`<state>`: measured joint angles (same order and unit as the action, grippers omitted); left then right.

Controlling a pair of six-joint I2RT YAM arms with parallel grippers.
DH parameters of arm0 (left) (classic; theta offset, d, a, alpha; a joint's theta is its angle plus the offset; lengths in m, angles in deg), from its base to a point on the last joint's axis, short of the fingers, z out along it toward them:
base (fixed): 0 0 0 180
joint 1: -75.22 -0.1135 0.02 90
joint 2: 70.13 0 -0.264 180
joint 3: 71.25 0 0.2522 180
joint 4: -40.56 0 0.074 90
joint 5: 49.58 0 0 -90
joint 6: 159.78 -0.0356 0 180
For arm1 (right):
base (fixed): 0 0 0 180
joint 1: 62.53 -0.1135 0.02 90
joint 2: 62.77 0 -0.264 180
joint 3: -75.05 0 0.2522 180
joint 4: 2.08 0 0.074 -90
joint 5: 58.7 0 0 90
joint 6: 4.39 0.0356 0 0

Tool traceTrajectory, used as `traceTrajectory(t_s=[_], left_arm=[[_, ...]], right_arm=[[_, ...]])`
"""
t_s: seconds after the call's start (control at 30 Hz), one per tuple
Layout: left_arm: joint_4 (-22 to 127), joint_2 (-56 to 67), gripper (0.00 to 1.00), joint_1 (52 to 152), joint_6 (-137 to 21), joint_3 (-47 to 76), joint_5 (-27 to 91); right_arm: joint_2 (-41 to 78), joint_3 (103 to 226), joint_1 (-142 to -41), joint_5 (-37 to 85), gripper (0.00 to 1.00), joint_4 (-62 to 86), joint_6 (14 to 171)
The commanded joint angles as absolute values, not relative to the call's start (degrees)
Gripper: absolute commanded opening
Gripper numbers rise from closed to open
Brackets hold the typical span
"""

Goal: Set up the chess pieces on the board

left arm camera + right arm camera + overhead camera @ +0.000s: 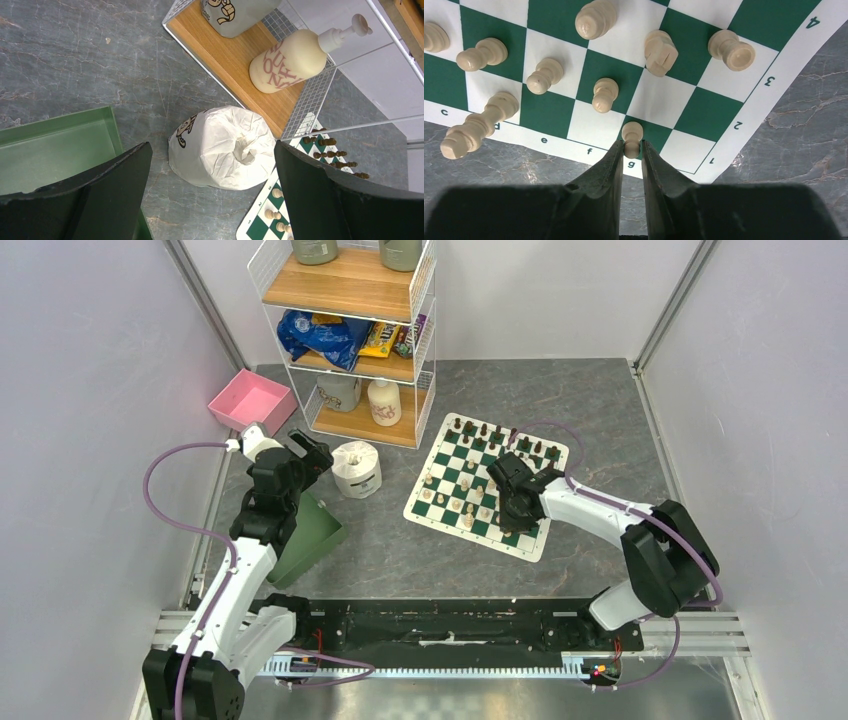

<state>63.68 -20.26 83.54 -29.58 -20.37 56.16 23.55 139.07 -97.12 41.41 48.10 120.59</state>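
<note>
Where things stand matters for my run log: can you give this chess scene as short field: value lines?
board: green-and-white checkered mat
right tool: closed on a cream pawn, g file, at the board's edge
left tool: open, empty, near the toilet roll
dark pieces: lined along the far edge
cream pieces: loosely spread over the near rows

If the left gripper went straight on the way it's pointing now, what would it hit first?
Most likely the toilet roll. In the wrist view it sits centred ahead of the left gripper, between its open jaws, and nothing shows in between. How far off it is, is hard to judge.
</note>
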Motion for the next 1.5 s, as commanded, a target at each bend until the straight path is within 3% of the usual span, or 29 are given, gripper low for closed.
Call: traceTrajectory(t_s=[0.0,0.3,1.27,1.47], left_arm=[[62.2,-20.6,1.00,83.1,-29.5,-20.6,55.7],[62.4,-21.1,1.00,83.1,-29.5,-20.7,55.8],[62.5,-21.1,1.00,83.0,-29.5,-20.8,55.9],[62.3,-20.8,1.00,83.0,-29.4,-20.8,55.8]], right_arm=[[21.5,138.7,-96.9,42.3,0.25,47.7,121.2],[18.4,140.4,-95.2,44.9,0.24,48.8,120.4],[24.1,140.1,-91.5,42.8,0.25,44.9,118.8],[23.9,140.1,-91.5,42.2,0.37,45.1,118.6]])
